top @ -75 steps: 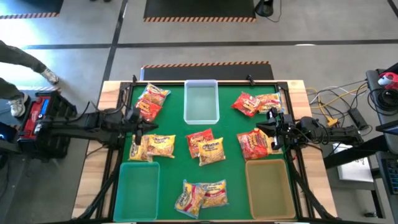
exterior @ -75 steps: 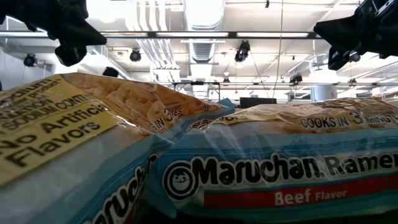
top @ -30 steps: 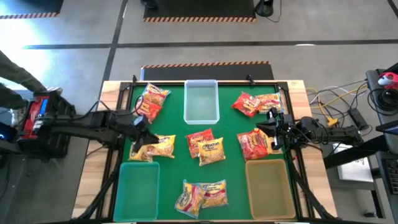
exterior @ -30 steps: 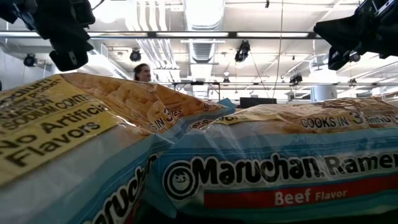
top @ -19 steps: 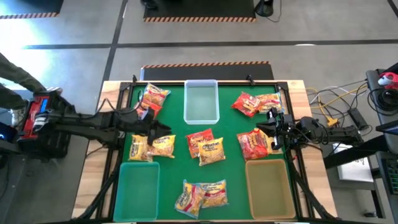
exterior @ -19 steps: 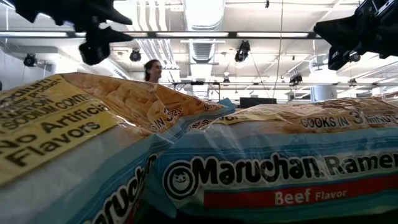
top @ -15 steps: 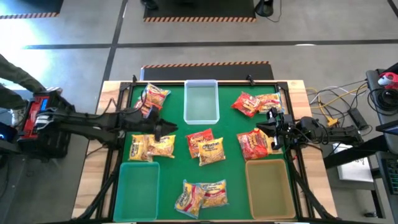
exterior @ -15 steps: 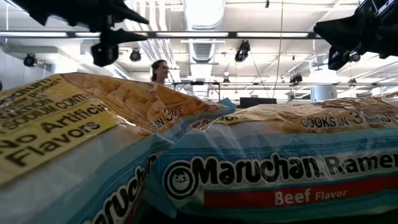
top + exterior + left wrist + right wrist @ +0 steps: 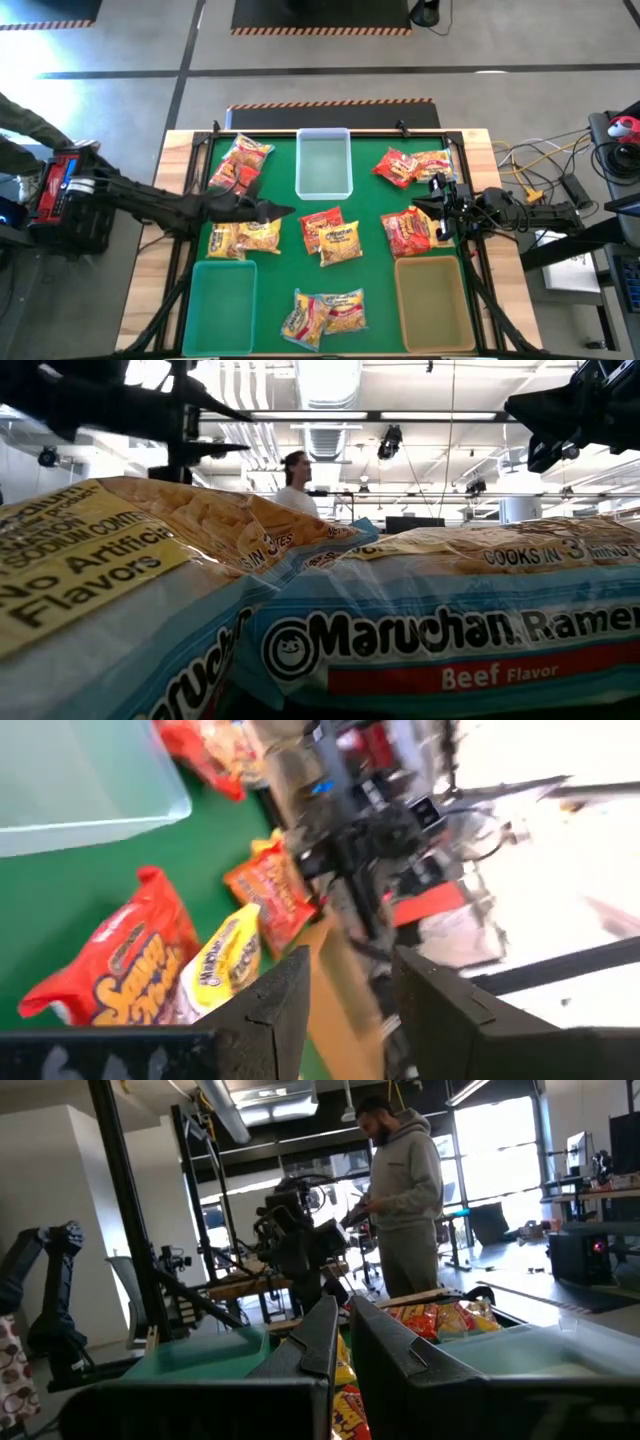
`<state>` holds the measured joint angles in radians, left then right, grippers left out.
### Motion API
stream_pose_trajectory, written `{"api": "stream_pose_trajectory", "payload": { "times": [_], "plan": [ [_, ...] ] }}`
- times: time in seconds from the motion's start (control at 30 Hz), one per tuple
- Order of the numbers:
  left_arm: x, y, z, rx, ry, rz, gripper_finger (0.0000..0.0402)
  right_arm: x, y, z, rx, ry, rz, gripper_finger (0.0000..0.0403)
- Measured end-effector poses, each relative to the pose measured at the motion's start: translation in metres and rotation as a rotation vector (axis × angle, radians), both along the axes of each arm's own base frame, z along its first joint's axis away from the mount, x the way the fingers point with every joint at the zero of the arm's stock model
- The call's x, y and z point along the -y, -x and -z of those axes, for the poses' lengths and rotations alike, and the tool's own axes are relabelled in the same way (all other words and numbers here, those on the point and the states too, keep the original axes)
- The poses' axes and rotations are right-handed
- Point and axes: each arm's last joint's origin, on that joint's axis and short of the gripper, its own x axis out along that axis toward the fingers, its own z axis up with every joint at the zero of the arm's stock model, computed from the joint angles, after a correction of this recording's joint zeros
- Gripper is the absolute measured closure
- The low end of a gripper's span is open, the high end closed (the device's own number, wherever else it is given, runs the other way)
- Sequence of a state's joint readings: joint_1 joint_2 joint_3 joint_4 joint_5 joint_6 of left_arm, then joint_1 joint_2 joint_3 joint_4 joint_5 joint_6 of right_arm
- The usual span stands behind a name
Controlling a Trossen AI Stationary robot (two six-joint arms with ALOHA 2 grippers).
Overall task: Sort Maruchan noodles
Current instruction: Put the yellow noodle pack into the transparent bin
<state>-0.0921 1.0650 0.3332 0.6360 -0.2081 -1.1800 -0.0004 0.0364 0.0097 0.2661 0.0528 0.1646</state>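
- Noodles (image 9: 325, 316) are lying in scattered clusters on the green mat, none in the bins (image 9: 228, 292).
- Left gripper (image 9: 283, 210) is hovering mid-mat, fingers apart, seemingly empty, reaching between picks.
- Next: descending onto the central packets (image 9: 332, 235).
- Right gripper (image 9: 437, 211) is waiting shut beside red packets.

You see red and yellow-orange packets (image 9: 330, 237) on a green mat (image 9: 370, 215), plus pale-blue-edged ones (image 9: 325, 316).

Noodle packets (image 9: 330, 238) lie scattered, apparently between 3 bins (image 9: 324, 165).
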Motion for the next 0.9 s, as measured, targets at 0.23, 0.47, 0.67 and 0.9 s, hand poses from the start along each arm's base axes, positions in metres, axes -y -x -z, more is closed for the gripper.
{"api": "stream_pose_trajectory", "payload": {
  "times": [0.23,0.47,0.67,0.9],
  "plan": [
    [0.001,0.005,0.003,0.069,-0.032,-0.053,0.0276,0.000,0.000,0.000,0.000,0.000,0.000,0.0380],
    [-0.012,-0.008,-0.013,-0.016,-0.091,-0.052,0.0276,0.000,0.000,0.000,0.000,0.000,0.000,0.0380],
    [-0.016,-0.025,-0.018,-0.161,-0.108,0.033,0.0276,0.000,0.000,0.000,0.000,0.000,0.000,0.0380],
    [-0.013,-0.048,0.001,-0.282,-0.047,0.138,0.0276,0.000,0.000,0.000,0.000,0.000,0.001,0.0380]
  ]
}}
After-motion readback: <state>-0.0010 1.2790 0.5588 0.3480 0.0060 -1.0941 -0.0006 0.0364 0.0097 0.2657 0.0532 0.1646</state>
